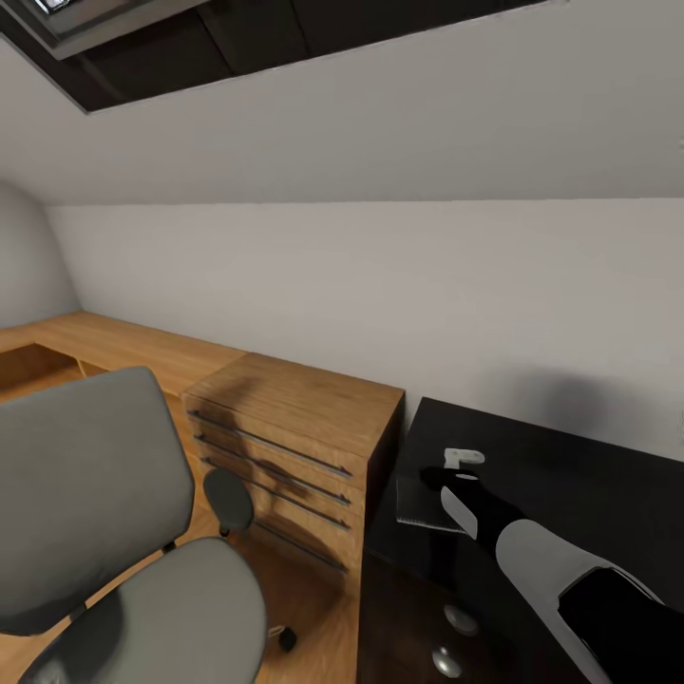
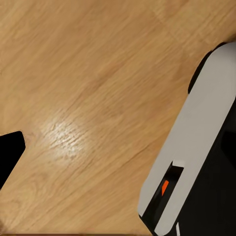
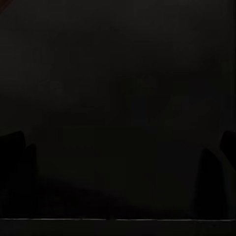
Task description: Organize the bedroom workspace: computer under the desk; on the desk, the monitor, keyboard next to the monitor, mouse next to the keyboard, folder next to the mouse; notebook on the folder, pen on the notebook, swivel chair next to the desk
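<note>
The step in hand looks like fetching the notebook (image 1: 425, 504): it lies on the black desk (image 1: 570, 475) at its left end, just at nine o'clock of the right gripper (image 1: 448, 472), which hovers low over the desktop. The jaws look open. Next likely calls for descending onto the notebook's edge.

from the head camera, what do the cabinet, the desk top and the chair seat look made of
Cabinet: light wood or wood veneer, visible grain, matte, with dark bar handles. Desk top: black, smooth, faintly glossy, perhaps laminate; it cannot be told for sure. Swivel chair seat: grey upholstery, soft rounded edges, no sheen, likely fabric.
</note>
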Controlling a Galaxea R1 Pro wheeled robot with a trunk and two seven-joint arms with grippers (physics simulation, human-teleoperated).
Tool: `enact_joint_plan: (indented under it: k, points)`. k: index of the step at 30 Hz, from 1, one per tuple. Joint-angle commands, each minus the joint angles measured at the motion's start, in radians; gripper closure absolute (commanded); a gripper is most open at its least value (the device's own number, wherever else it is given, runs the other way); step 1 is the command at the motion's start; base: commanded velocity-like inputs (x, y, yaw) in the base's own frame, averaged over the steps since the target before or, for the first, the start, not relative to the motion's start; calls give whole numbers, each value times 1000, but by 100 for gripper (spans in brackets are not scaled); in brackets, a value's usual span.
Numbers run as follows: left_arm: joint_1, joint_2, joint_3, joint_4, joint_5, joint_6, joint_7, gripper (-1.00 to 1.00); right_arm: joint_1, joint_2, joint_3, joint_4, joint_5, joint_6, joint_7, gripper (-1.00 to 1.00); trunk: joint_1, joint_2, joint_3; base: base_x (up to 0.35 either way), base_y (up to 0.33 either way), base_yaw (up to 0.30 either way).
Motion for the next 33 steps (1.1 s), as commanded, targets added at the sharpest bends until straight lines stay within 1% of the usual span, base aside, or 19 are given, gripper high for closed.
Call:
enact_joint_plan:
  k: [1, 7, 26, 33]
  points:
    - [0, 0, -7, -1, 11, -1, -5, -100, 1, -1, 10, 56, -12, 14, -7, -100, 0, 0, -1, -231, 0, 0]
    - [0, 1, -7, -1, 11, -1, -5, -100, 1, -1, 10, 56, -12, 14, -7, -100, 0, 0, -1, -184, 0, 0]
    - [0, 2, -7, -1, 11, -1, -5, -100, 1, -1, 10, 62, -12, 14, -7, -100, 0, 0, -1, -23, 0, 0]
    - [0, 3, -7, -1, 11, -1, -5, -100, 1, -1, 10, 63, -12, 14, -7, -100, 0, 0, -1, -158, 0, 0]
